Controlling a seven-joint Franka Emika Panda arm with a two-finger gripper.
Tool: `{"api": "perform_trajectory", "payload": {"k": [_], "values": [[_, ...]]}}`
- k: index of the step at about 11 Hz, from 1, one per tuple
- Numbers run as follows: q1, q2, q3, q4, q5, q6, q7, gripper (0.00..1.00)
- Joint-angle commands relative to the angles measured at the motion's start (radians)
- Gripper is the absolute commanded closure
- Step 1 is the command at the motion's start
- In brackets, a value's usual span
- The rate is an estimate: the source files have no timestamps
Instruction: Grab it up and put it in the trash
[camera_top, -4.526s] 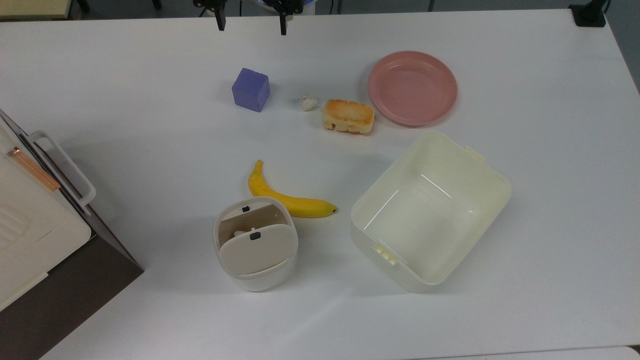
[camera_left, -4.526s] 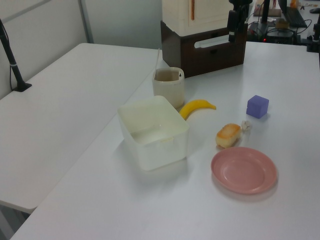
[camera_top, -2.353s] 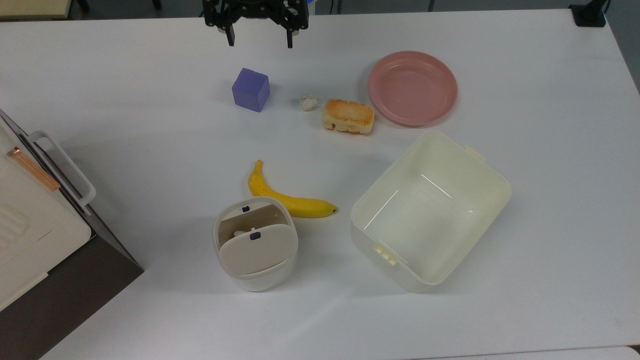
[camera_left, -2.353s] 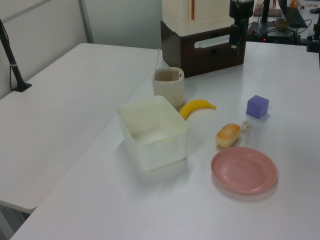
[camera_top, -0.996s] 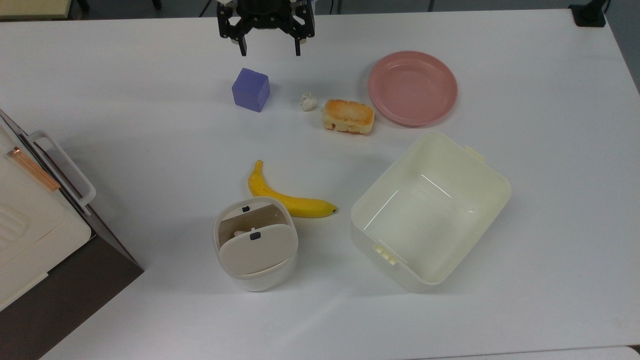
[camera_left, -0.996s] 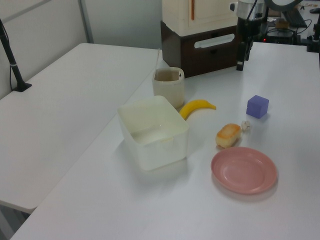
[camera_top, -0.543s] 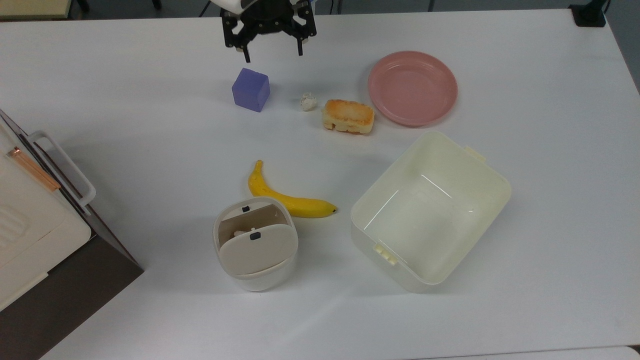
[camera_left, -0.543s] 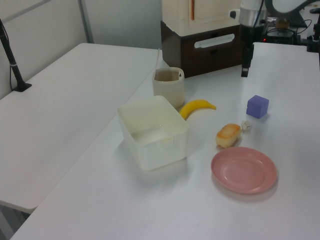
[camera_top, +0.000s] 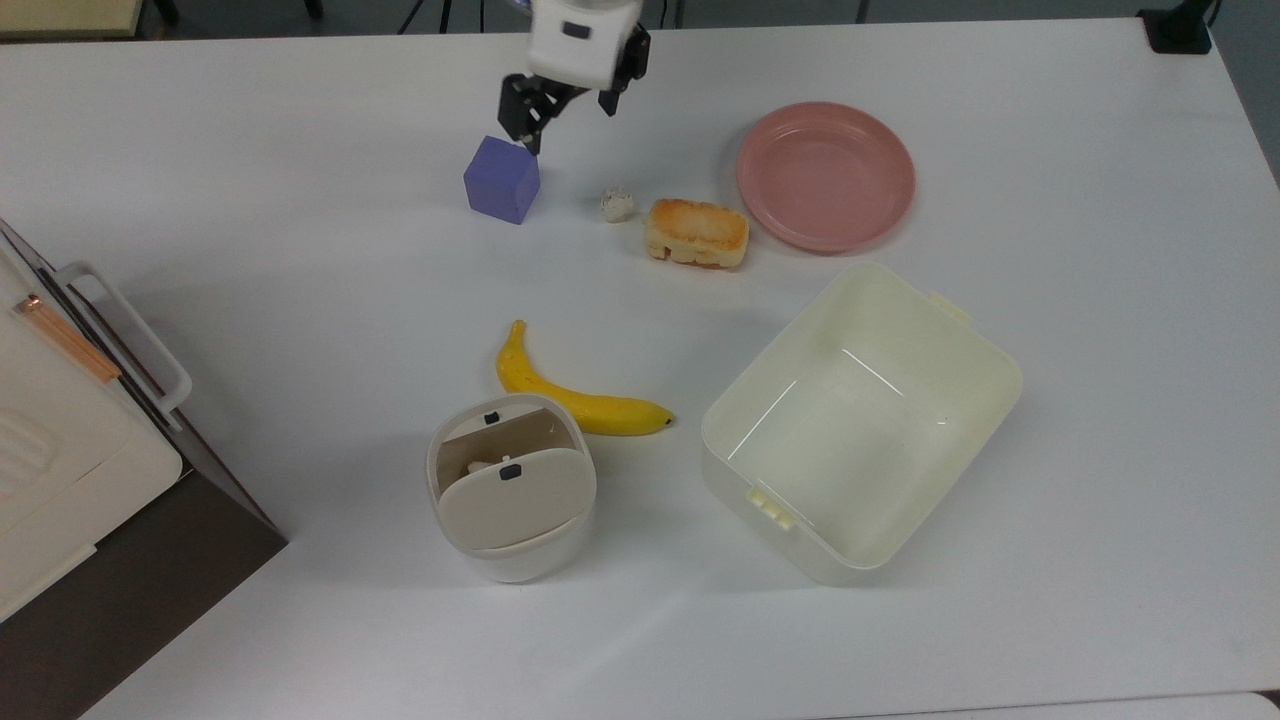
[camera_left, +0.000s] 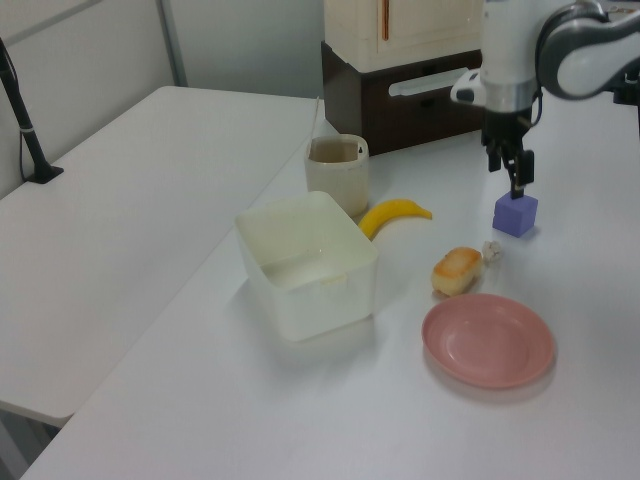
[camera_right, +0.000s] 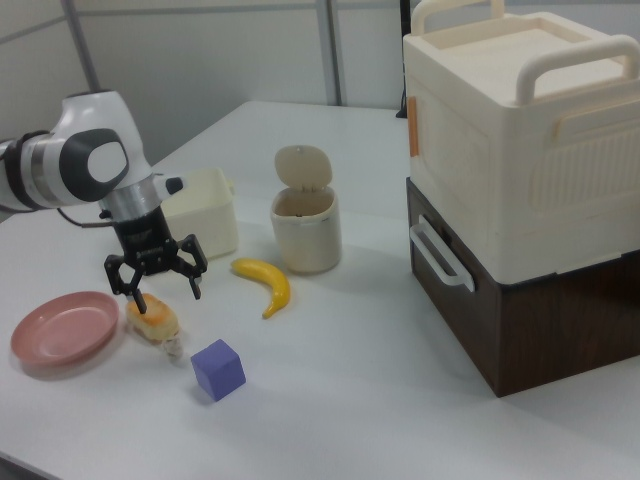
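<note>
Reaching stage, nothing grabbed yet. Gripper (camera_right: 156, 281) spread wide and empty, hanging above the table (camera_top: 250, 200), fingers pointing down. Paper wad (camera_top: 617, 204) resting on the table between purple cube (camera_top: 501, 179) and toasted bread piece (camera_top: 697, 233), just beside the bread and apart from the cube. In the top view, gripper (camera_top: 568, 118) up and to the top view's left of the wad, close over the cube's far corner; probably mid-approach, not yet lined up. Tight spot for the grasp: bread close on one side, so wide fingers likely to nudge it unless centred on the wad. Trash bin (camera_top: 511, 487) well apart from the wad, lid flipped up, mouth open, a ready slot for the drop. Banana (camera_top: 575, 395) lying just beside the bin, between wad and bin, low enough to pass over. Cream tub (camera_top: 860, 420) and pink plate (camera_top: 826, 175) off to the top view's right, clear of the path. Stacked cream box (camera_right: 520, 140) on a brown base beyond the bin.
</note>
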Motion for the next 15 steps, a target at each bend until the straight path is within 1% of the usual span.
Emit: {"api": "perform_trajectory", "payload": {"k": [1, 2, 3, 5, 7, 9, 10, 13, 14, 15], "values": [[0.05, 0.086, -0.008, -0.009, -0.086, 0.032, -0.072, 0.01], [0.056, 0.117, -0.008, -0.003, -0.095, 0.033, -0.085, 0.0], [0.069, 0.133, -0.008, -0.001, -0.108, 0.033, -0.086, 0.0], [0.069, 0.156, -0.008, -0.001, -0.131, 0.033, -0.088, 0.0], [0.072, 0.176, -0.002, -0.001, -0.132, 0.033, -0.088, 0.0], [0.07, 0.226, 0.027, 0.014, -0.134, 0.033, -0.082, 0.0], [0.072, 0.238, 0.029, 0.022, -0.134, 0.033, -0.077, 0.0], [0.07, 0.248, 0.044, 0.031, -0.134, 0.033, -0.073, 0.0], [0.069, 0.249, 0.044, 0.031, -0.134, 0.035, -0.074, 0.05], [0.07, 0.257, 0.044, 0.032, -0.134, 0.033, -0.073, 0.06]]}}
